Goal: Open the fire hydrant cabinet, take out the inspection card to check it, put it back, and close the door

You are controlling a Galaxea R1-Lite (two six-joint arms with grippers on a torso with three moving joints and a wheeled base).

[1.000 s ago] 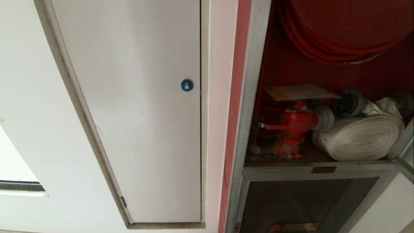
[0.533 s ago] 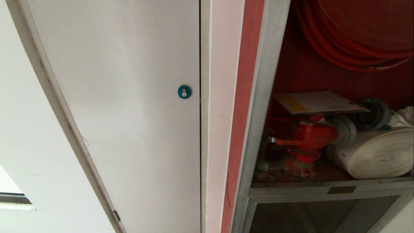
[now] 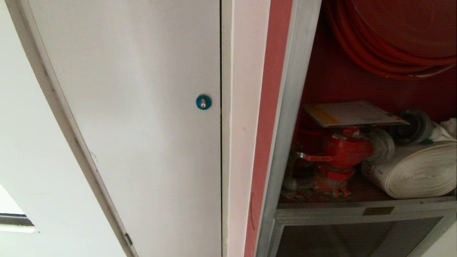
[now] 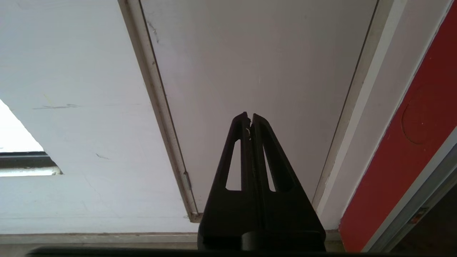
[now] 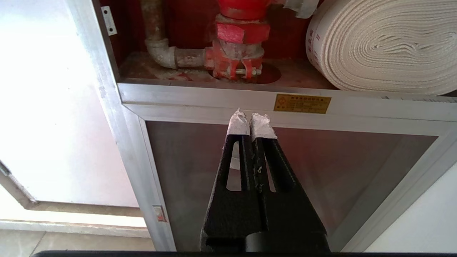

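The right end effector [image 5: 251,119] is clenched, its two white-taped fingertips [image 5: 237,123] pressed together and holding nothing. It touches nothing and points at the aluminium crossbar [image 5: 200,100] of the fire hydrant cabinet [image 3: 285,117], whose upper compartment stands open; its door is not in view. Just past the tips on that bar is a small brass plate [image 5: 302,103]. Beyond the bar, inside the red interior, stand the red valve [image 5: 242,53] and, to one side of it, the rolled white hose [image 5: 385,46]. Beneath the tips spreads the smaller lower dark glass panel [image 5: 321,171], framed in aluminium. In the head view the inspection card [image 3: 353,113] lies flat on top of the valve, well above this end effector, with the red hose reel [image 3: 389,43] higher up.

The left end effector [image 4: 249,116] is also clenched and empty, facing the plain white door [image 4: 257,64] beside the cabinet, apart from it. That door's frame edge [image 4: 160,107] runs alongside, with open wall around it. A blue round lock [image 3: 203,102] shows on the white door in the head view
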